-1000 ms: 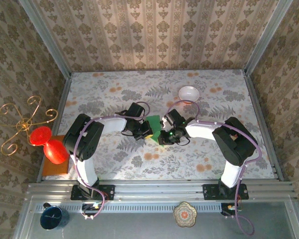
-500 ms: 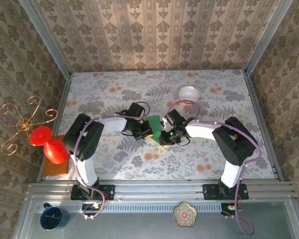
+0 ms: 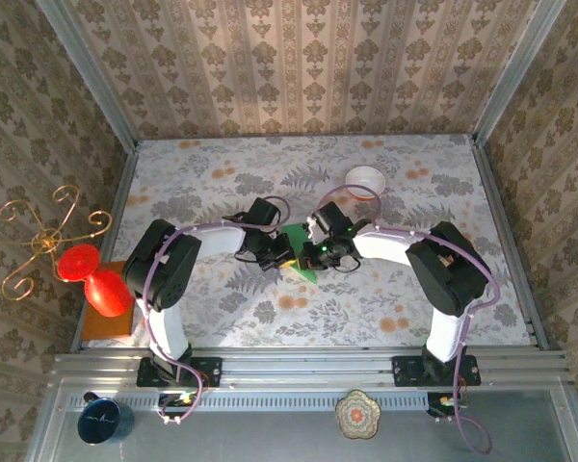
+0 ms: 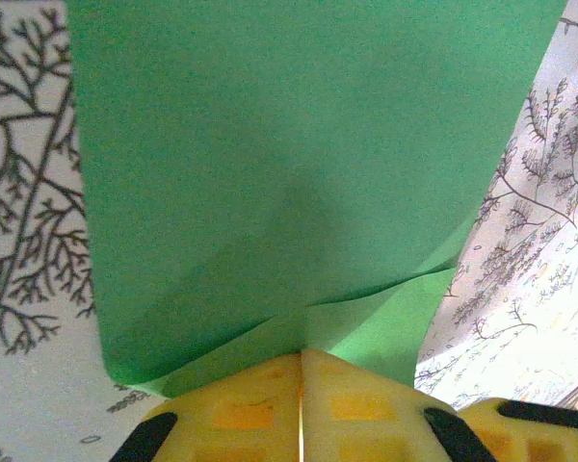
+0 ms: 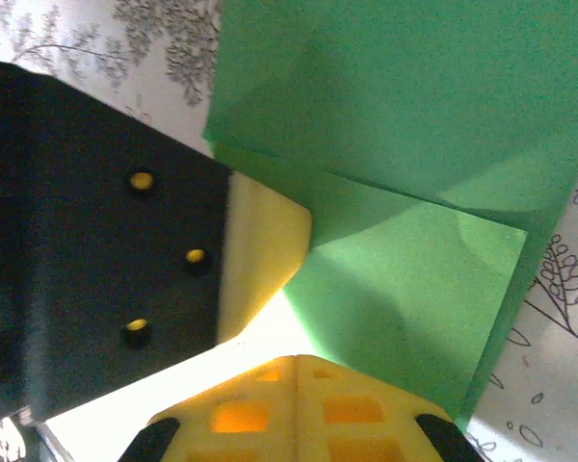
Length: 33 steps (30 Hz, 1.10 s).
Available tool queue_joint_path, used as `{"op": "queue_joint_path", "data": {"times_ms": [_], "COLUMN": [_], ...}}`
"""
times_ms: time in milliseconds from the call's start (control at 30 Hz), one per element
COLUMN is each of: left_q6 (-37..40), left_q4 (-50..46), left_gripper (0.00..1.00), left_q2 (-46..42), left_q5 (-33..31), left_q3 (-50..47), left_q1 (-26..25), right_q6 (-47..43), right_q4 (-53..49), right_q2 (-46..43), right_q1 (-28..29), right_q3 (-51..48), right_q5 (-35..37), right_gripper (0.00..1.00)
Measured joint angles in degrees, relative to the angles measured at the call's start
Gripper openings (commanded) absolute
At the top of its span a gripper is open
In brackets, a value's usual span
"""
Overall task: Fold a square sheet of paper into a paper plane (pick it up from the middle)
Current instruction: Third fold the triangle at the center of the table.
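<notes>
The square sheet of paper (image 3: 305, 270) is bright green and partly folded, held just above the middle of the flowered table. My left gripper (image 3: 282, 252) comes in from the left and is shut on the sheet. In the left wrist view its yellow fingertips (image 4: 301, 354) pinch a crease, and the green paper (image 4: 289, 173) spreads out beyond them in two layers. My right gripper (image 3: 318, 252) meets it from the right. In the right wrist view it (image 5: 297, 358) is shut with nothing in its seam. The folded paper (image 5: 414, 144) lies just past its tips, beside the left gripper's finger (image 5: 260, 250).
A white bowl (image 3: 364, 180) stands behind the right arm. At the table's left edge a red hourglass-shaped object (image 3: 96, 279) rests on an orange board (image 3: 104, 325). Metal posts and patterned walls close in the table on three sides.
The right gripper has closed and shifted a little left and farther back, nearer the left gripper. A green point of paper now shows below both grippers. The left gripper keeps its hold.
</notes>
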Motion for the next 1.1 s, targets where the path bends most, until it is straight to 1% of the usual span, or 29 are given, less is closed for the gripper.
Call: {"op": "queue_joint_path", "data": {"times_ms": [200,600,833,1100], "left_q6": [0.00,0.00,0.00,0.00], "left_q4": [-0.44,-0.52,-0.55,-0.52], "left_gripper": [0.10,0.10,0.10,0.10], "left_q2": [0.15,0.20,0.20,0.20], "left_q5": [0.04,-0.02,-0.02,-0.02], "left_q3": [0.31,0.31,0.31,0.31], "left_q1": [0.00,0.02,0.07,0.07], "right_q6": [0.17,-1.46,-4.04,-4.44], "right_q4": [0.39,0.55,-1.20,-2.36], "right_q2": [2.14,2.01,-2.12,-5.92], "right_q1": [0.09,0.09,0.00,-0.98], "right_q3": [0.00,-0.59,-5.09,-9.73], "right_q5": [-0.42,-0.39,-0.39,-0.39], "right_gripper": [0.06,0.05,0.06,0.07]}}
